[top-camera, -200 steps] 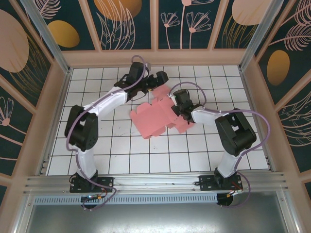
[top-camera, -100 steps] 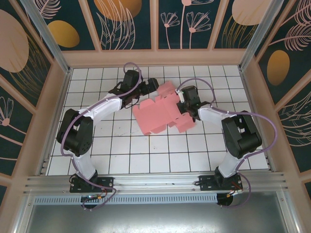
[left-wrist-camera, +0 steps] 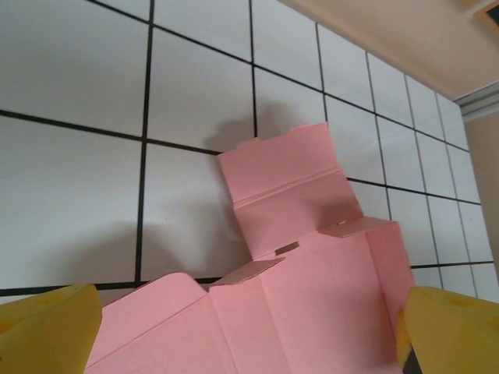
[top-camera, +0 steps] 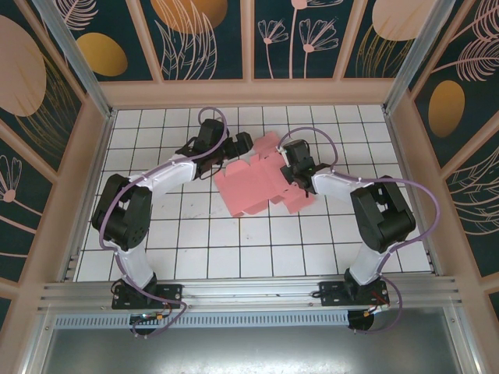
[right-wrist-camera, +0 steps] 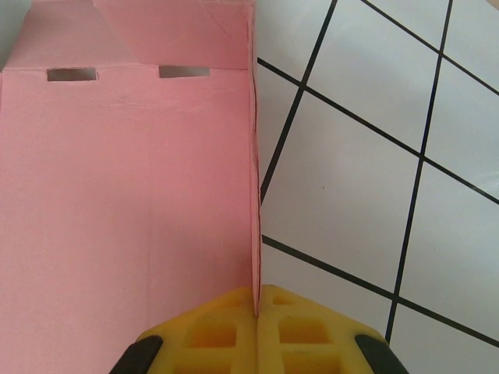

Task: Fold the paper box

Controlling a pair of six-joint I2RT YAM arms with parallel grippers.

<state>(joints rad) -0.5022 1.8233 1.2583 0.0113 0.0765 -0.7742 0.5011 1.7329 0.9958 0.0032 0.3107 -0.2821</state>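
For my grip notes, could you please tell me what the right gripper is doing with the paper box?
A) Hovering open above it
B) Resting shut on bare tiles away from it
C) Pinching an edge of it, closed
C: in the right wrist view, the right gripper is closed on a thin edge of the paper box.

We find the paper box (top-camera: 253, 187) as a plain pink card cut-out, largely unfolded, on the white-tiled desk (top-camera: 195, 249) toward its far middle. The main panels lie flat and show creases. One creased end flap points away, and small side tabs lift slightly. One side panel stands upright near two slots.
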